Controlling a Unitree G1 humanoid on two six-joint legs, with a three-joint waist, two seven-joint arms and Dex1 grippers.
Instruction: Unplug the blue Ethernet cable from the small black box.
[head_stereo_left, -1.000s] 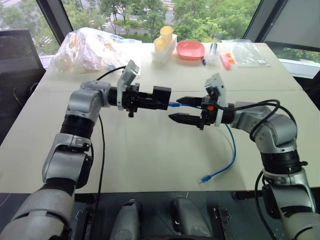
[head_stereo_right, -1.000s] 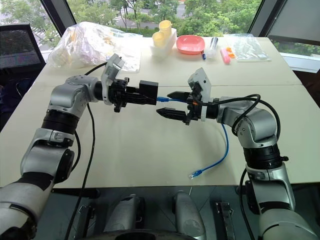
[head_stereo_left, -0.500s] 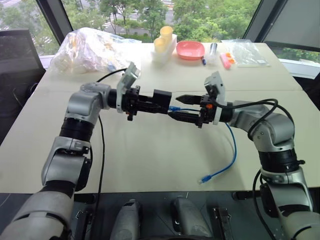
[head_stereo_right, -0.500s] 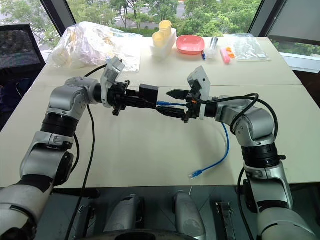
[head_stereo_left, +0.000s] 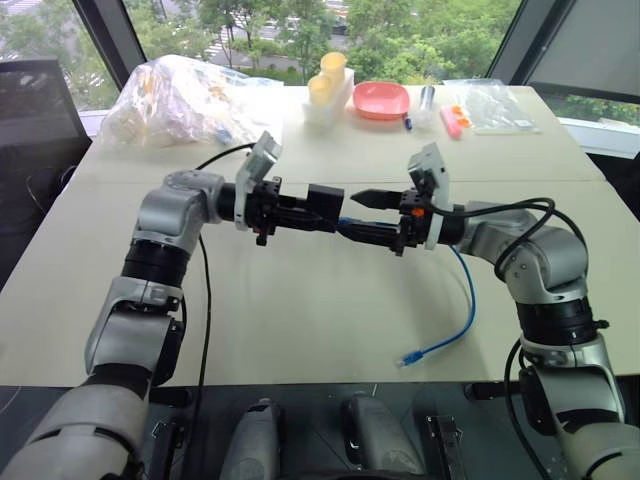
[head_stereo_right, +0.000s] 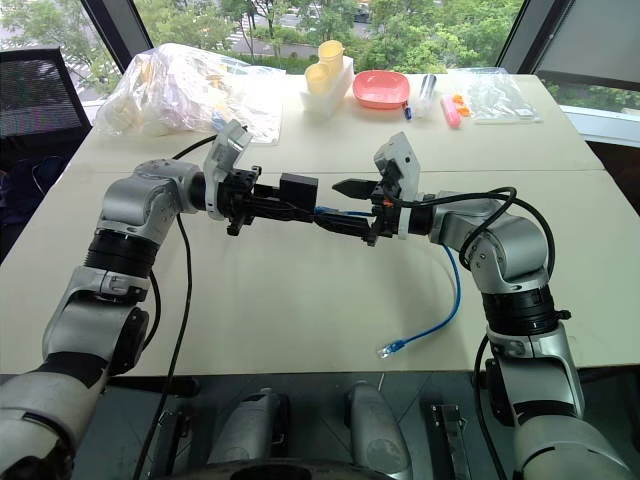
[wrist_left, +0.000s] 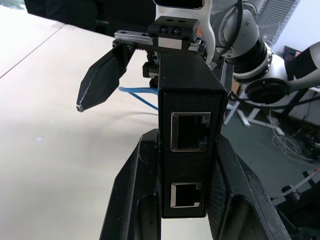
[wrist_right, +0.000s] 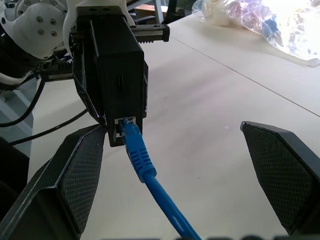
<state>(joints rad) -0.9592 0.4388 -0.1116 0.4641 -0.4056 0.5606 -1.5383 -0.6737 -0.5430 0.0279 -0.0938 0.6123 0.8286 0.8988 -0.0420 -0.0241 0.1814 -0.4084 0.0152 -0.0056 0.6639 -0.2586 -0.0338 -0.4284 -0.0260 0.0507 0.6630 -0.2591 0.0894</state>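
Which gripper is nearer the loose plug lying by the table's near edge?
Right. The right gripper hovers up-left of the loose plug; the left gripper is farther left.

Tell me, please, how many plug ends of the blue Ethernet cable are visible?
2: one sits in the small matte-black plastic box port; the other lies loose at the table's near edge.

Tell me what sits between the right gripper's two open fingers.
The blue Ethernet cable, still plugged into the small black box, runs between the right gripper's fingers, touching neither, in the right wrist view.
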